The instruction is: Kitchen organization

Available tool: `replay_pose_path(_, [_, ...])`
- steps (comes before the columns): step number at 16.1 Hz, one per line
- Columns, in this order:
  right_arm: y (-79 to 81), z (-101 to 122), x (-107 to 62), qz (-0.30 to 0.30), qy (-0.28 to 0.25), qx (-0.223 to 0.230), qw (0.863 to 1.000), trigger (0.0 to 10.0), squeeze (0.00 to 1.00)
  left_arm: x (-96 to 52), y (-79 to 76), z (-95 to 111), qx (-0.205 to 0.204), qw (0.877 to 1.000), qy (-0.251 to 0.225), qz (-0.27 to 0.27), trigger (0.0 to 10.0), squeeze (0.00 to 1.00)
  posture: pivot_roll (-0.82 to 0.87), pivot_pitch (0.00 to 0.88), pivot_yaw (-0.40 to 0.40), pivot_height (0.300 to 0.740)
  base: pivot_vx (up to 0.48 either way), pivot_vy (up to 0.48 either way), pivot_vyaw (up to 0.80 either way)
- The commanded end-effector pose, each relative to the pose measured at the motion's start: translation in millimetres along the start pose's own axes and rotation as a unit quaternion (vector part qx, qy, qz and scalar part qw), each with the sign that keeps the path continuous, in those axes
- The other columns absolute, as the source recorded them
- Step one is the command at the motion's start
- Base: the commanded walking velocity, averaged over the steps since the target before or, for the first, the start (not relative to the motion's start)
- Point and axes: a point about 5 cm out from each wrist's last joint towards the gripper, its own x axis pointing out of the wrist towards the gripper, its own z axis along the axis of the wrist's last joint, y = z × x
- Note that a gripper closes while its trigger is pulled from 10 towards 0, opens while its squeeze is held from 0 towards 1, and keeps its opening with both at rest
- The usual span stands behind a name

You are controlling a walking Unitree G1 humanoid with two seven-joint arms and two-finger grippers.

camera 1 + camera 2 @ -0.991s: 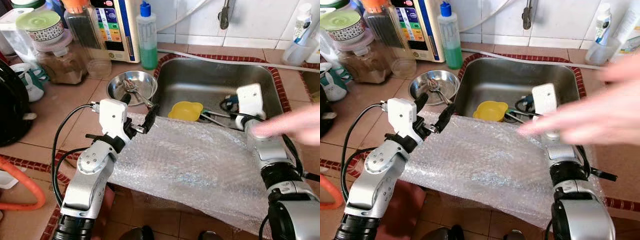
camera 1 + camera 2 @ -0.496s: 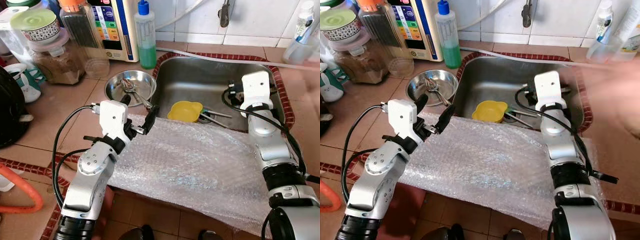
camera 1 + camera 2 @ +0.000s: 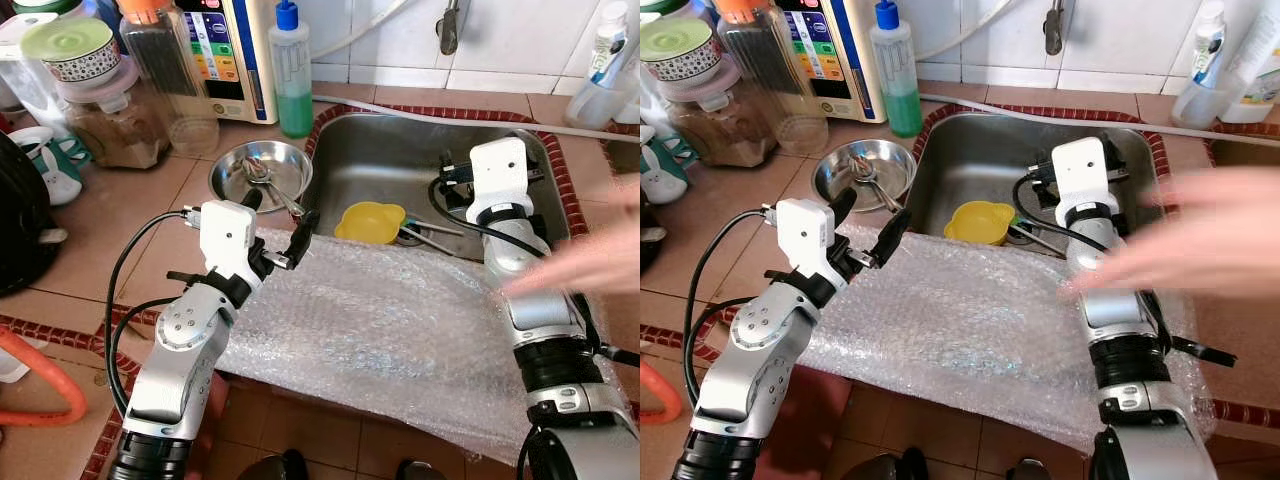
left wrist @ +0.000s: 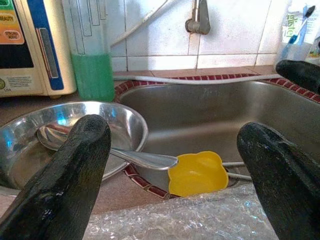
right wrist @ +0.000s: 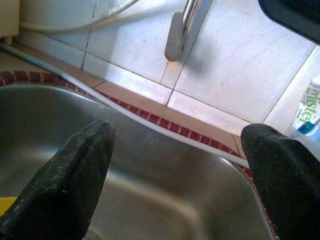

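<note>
Crinkly clear bubble wrap sheet [image 3: 390, 320] beneath left gripper [image 3: 277, 222], fingers spread. Right gripper [image 5: 175, 175] spread over shiny steel sink [image 3: 390, 160]; yellow lobed plastic cup [image 3: 372, 221] between grippers. Labels partly readable.

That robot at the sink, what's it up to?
It stands at a kitchen sink with bubble wrap spread over the front edge. Its left claw hovers open near a steel bowl of spoons; its right claw is open over the basin, near a yellow cup. Neither holds anything. A person's hand reaches across the right arm.
</note>
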Motion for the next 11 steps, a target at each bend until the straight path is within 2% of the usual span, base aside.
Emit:
replay_pose_path(1, [4.6,3.8,-2.9,0.007,-0.007,-0.005,1.0,10.0,1.0,-1.5,0.4,1.5,0.009,1.0,-0.004,0.002,10.0,1.0,-0.15,0.181,0.095,0.74,0.0,0.0,0.0])
replay_pose_path(11, [7.4,10.8,-6.3,0.009,-0.013,0.0,1.0,10.0,1.0,-1.6,-0.5,1.4,0.015,1.0,-0.006,0.001,10.0,1.0,-0.15,0.187,0.097,0.74,0.0,0.0,0.0])
